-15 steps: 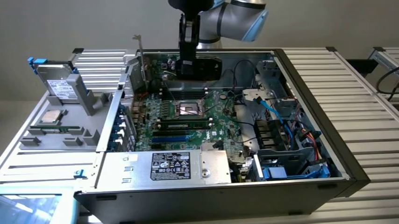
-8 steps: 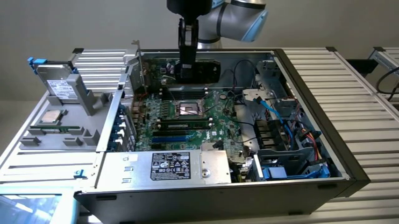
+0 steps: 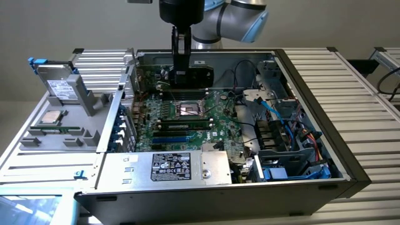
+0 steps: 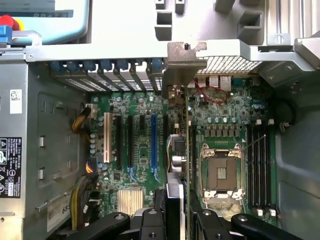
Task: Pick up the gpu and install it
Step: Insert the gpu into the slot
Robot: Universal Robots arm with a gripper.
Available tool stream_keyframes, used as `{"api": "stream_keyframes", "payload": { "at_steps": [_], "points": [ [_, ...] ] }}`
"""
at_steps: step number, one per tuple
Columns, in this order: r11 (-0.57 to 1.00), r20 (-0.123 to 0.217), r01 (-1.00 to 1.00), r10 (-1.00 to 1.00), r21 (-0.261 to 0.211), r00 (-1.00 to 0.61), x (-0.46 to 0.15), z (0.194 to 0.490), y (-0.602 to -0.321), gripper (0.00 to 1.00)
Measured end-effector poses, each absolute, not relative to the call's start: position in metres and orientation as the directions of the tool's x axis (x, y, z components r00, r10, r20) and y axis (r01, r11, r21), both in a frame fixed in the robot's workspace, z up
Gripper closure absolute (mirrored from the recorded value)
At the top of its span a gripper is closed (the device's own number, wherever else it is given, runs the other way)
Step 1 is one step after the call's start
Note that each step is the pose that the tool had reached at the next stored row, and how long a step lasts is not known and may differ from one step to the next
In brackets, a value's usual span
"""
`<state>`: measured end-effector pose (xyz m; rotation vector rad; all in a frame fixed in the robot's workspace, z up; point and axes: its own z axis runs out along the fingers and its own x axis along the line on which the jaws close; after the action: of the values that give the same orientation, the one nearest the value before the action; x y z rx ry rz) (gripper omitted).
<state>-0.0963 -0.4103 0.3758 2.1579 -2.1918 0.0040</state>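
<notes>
Gripper (image 3: pixel 180 78) holds the gpu (image 3: pixel 200 74) above the motherboard (image 3: pixel 220 127).
Jaws partly closed, clamping it upright inside the open case (image 3: pixel 206 206).

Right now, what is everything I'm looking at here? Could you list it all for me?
computer case: one, black and silver, open on top.
motherboard: one, green, on the case floor.
power supply: one, silver with a label, at the case's near edge in the exterior view.
grey holder: one, beside the case on the exterior view's left.
hard drive: one, silver with a white label, standing in the grey holder.
processor chip: one, silver, lying on the grey holder.
cables: several, blue, inside the case on the exterior view's right.
gpu: one, green card with a silver bracket, upright over the motherboard.
robot arm: one, grey and blue, above the case.
gripper: one, black, shut on the gpu.
</notes>
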Motion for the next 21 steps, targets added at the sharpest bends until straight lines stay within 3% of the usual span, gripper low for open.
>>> {"api": "stream_keyframes", "payload": {
  "at_steps": [21],
  "points": [
    [0.023, 0.047, -0.999, -0.999, 0.044, -0.021, -0.115, 0.338, -0.431, 0.71]
  ]
}}
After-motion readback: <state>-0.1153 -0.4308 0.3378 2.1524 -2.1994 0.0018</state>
